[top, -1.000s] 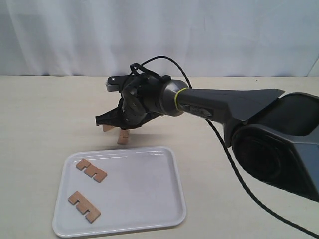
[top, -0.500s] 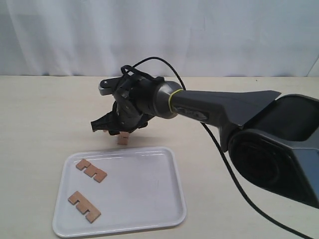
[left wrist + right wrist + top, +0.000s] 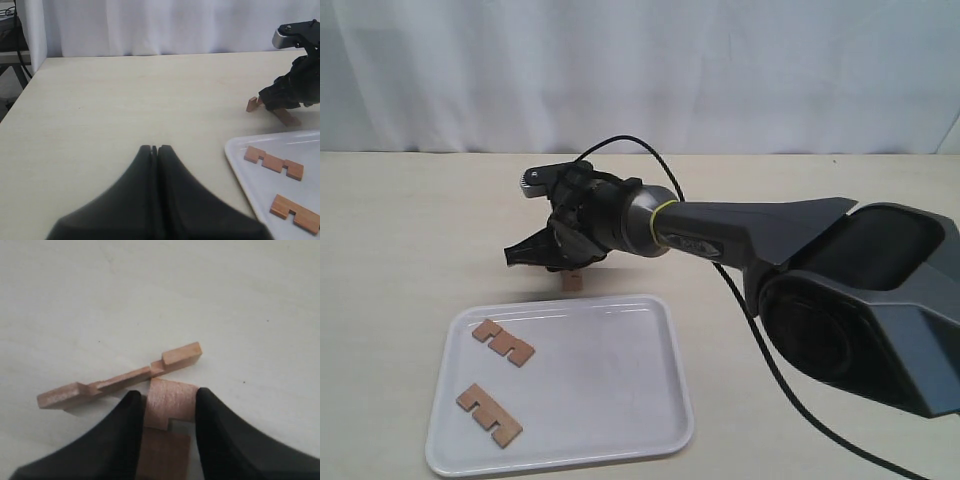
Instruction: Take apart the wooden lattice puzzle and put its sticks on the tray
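Two sticks remain of the wooden lattice puzzle on the table, just beyond the tray [image 3: 620, 385]. One stick [image 3: 170, 402] lies flat between the fingers of my right gripper [image 3: 165, 395], which is closing on its edges. The other stick [image 3: 120, 380] stands on edge across its far end. From the exterior view my right gripper [image 3: 525, 260] is low over them, with one stick end [image 3: 572, 284] showing beneath it. Two more sticks [image 3: 503, 342] [image 3: 489, 414] lie on the white tray's left side. My left gripper [image 3: 155, 148] is shut and empty, hovering over bare table.
The white tray's rim [image 3: 235, 150] is near my left gripper, and its sticks [image 3: 273, 162] [image 3: 295, 214] also show there. A black cable [image 3: 760, 340] trails from the right arm across the table. A white curtain backs the table.
My right gripper has dropped lower toward the table and shifted slightly left. Its jaws opened and then came in around the flat stick. The sticks on the tray have not moved.
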Action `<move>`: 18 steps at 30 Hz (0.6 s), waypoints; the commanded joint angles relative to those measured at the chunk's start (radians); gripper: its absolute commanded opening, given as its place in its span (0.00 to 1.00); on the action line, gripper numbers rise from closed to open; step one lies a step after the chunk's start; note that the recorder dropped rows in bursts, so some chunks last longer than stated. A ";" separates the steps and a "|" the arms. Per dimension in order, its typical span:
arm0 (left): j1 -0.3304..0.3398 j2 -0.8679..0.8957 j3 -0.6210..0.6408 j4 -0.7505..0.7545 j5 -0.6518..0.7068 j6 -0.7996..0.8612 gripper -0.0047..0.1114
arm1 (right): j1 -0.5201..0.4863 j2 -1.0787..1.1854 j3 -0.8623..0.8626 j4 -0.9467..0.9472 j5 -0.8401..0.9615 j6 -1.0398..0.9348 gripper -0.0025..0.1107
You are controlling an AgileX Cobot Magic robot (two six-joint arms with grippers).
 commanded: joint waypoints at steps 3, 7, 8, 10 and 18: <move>0.001 -0.001 0.002 0.003 -0.009 0.001 0.04 | -0.002 0.004 -0.005 -0.009 -0.009 0.029 0.21; 0.001 -0.001 0.002 0.003 -0.009 0.001 0.04 | -0.002 0.004 -0.005 -0.011 0.002 0.012 0.06; 0.001 -0.001 0.002 0.003 -0.009 0.001 0.04 | -0.002 0.004 -0.005 -0.014 0.004 0.009 0.06; 0.001 -0.001 0.002 0.003 -0.009 0.001 0.04 | -0.002 -0.003 -0.005 -0.014 0.004 -0.008 0.06; 0.001 -0.001 0.002 0.003 -0.009 0.001 0.04 | -0.002 -0.084 -0.005 -0.014 0.042 -0.092 0.06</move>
